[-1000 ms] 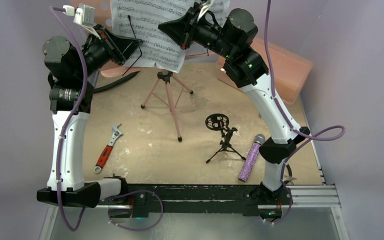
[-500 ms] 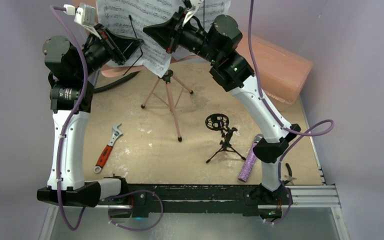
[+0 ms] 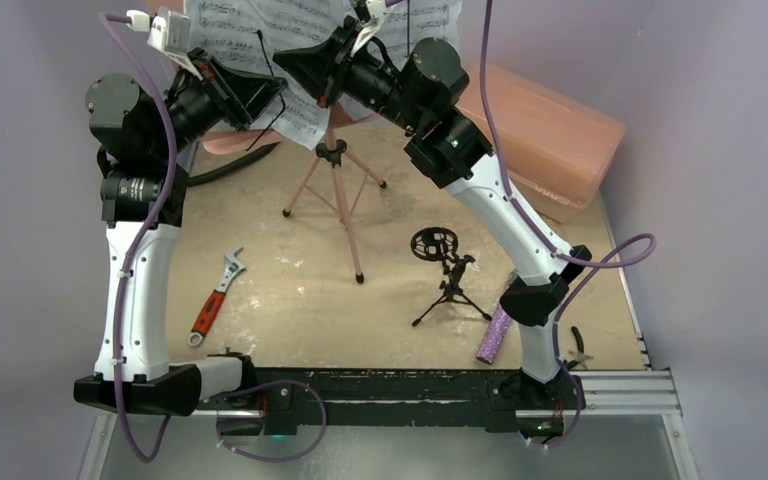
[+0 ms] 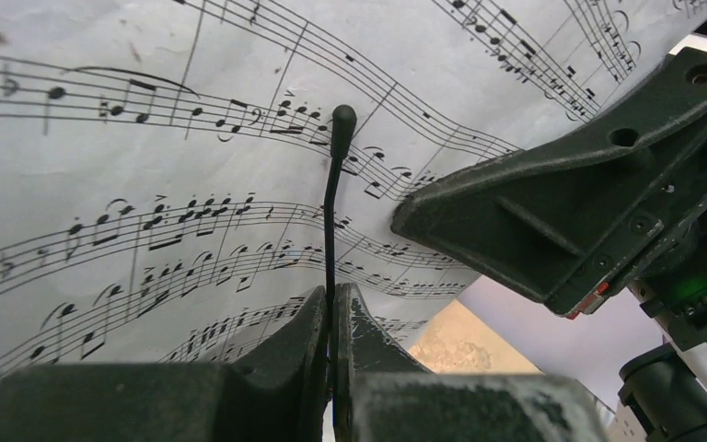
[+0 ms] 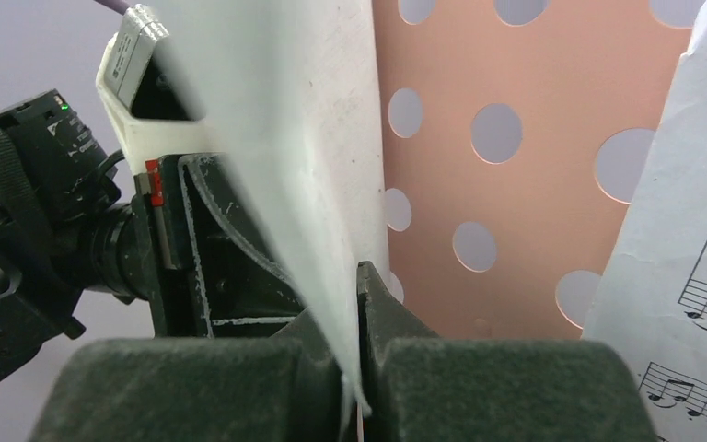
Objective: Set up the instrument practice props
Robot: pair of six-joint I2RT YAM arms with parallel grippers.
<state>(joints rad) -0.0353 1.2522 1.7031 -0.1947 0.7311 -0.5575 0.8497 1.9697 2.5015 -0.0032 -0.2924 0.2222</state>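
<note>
Tight quarters at the back edge of the desk [image 3: 290, 320]: both pincers crowd the top of the pink stand [image 3: 331, 151], nearly nose to nose. The left pincer [image 4: 333, 308] is clamped on a thin black wire [image 4: 330, 193] in front of the sheets [image 4: 147, 138]. The right pincer [image 5: 354, 368] is nipped tight on a curling edge of the sheets, with the stand's holed pink face just behind. The sheets look wavy, not flat. There's bare desk up front between the wrench [image 3: 215, 300] and the mic stand [image 3: 445, 275]. The mic [image 3: 493, 340] lies by the right arm's base, and the box [image 3: 550, 130] sits back right.
</note>
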